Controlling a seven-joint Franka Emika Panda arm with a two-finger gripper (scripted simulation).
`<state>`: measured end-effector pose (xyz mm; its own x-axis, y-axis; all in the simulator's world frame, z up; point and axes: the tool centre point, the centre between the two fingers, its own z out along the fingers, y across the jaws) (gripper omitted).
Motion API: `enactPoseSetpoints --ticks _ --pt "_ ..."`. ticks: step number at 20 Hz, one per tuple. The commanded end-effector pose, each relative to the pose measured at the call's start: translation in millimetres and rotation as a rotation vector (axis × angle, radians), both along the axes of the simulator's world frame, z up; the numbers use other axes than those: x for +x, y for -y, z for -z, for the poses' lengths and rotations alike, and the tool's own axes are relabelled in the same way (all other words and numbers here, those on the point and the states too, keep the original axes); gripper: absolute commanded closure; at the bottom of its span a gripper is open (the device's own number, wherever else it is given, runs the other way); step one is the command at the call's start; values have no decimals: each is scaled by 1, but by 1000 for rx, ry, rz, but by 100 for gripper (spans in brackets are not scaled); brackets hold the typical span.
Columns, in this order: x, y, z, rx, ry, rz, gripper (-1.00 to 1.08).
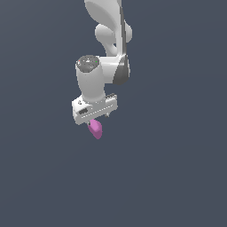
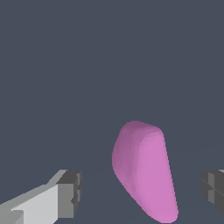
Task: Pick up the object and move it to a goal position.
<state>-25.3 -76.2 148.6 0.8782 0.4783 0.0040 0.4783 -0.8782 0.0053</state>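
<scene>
The object is a small magenta-pink rounded wedge lying on the flat grey floor, just under the white hand of the arm. In the wrist view the object lies between the two dark finger pads, with a gap on each side, so neither pad touches it. My gripper is open and straddles the lump from above. In the exterior view the hand body hides most of the fingers and the top of the object.
Plain dark grey floor lies all around, with no other object in sight. The white arm rises from the hand toward the top of the exterior view.
</scene>
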Motion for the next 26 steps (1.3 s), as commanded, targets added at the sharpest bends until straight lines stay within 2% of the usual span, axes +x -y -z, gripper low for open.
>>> enactPoseSetpoints --ticks 1,12,20,26 --pt "-4 6 5 0 -2 -50 -92" --pt "-13 21 17 2 -6 -177 -92" --pt "-14 22 20 2 -6 -187 -92" --pt "-15 22 40 2 -6 -188 -92"
